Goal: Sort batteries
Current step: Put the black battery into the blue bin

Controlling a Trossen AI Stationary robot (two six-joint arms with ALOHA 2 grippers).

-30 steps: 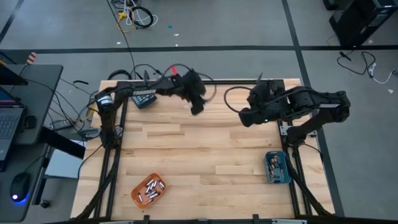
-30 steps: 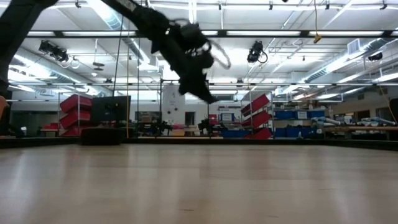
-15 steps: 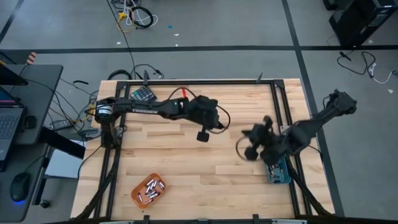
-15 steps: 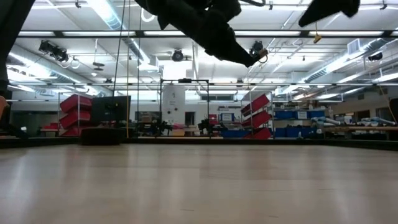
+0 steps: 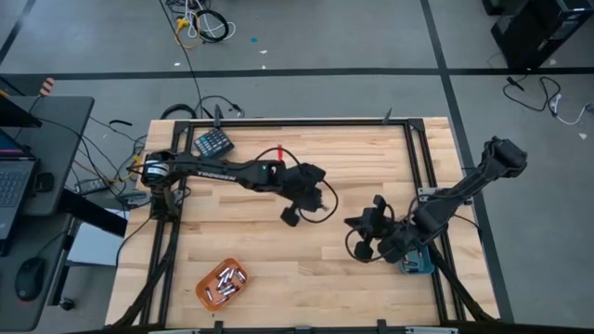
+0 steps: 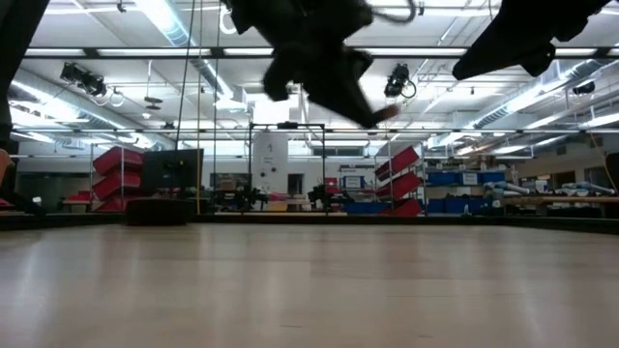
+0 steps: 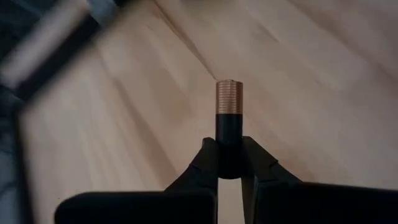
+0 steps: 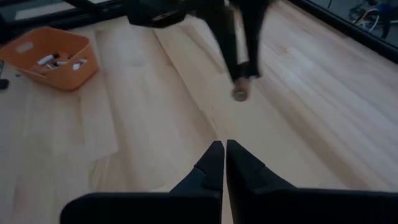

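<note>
While the left gripper (image 7: 230,169) holds one battery (image 7: 229,118) upright by its dark end, jaws clamped on it, copper-banded end sticking well out, the main risk is a slip: only the lower part is pinched, so a fast swing could twist or drop it onto the tabletop (image 5: 241,237), where it'd prob roll.

2nd risk: arm clash. Right gripper (image 8: 224,160), jaws together w/ nothing in them, sits mid-tabletop to the left of the blue tray (image 5: 415,263) and points at the left one; the two are near each other.

Room: wide bare wood btwn arms and the orange tray (image 5: 221,283) w/ its batteries, near the front-left edge. Blue tray hugs the right edge, partly under the right arm. Dark keypad block (image 5: 213,143) at back-left corner, well apart.
</note>
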